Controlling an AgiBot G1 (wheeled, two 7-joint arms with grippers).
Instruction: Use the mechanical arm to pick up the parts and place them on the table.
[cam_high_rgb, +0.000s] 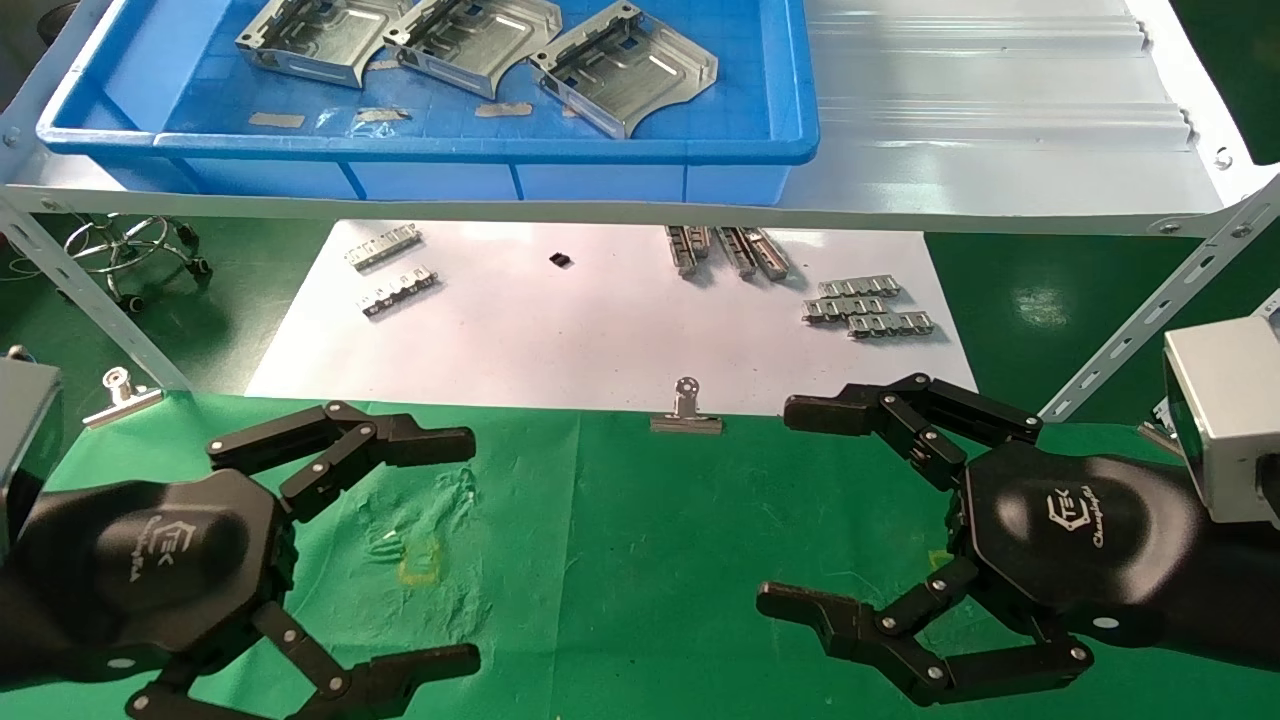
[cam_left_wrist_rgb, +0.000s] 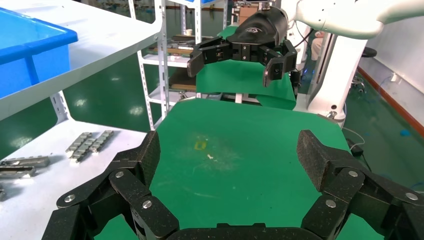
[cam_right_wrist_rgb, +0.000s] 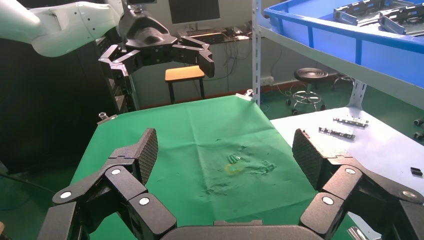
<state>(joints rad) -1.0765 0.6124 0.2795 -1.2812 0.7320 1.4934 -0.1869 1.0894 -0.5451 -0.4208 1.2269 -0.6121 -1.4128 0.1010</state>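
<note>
Three silver stamped parts (cam_high_rgb: 475, 40) lie in a blue tray (cam_high_rgb: 430, 145) on the grey shelf, far beyond both grippers; they also show in the right wrist view (cam_right_wrist_rgb: 380, 12). My left gripper (cam_high_rgb: 472, 552) is open and empty over the left side of the green-cloth table (cam_high_rgb: 620, 540). My right gripper (cam_high_rgb: 778, 506) is open and empty over the table's right side. In the left wrist view my own pads (cam_left_wrist_rgb: 150, 155) stand wide apart over bare cloth. The right wrist view shows the same, with pads (cam_right_wrist_rgb: 147, 150) spread over wrinkled cloth.
A white sheet (cam_high_rgb: 600, 330) beyond the table holds small toothed strips (cam_high_rgb: 868, 308). Binder clips (cam_high_rgb: 686, 408) grip the table's far edge. The grey shelf (cam_high_rgb: 1000, 120) overhangs the sheet, with slanted braces (cam_high_rgb: 1150, 310) at both sides. A stool base (cam_high_rgb: 135, 245) stands at far left.
</note>
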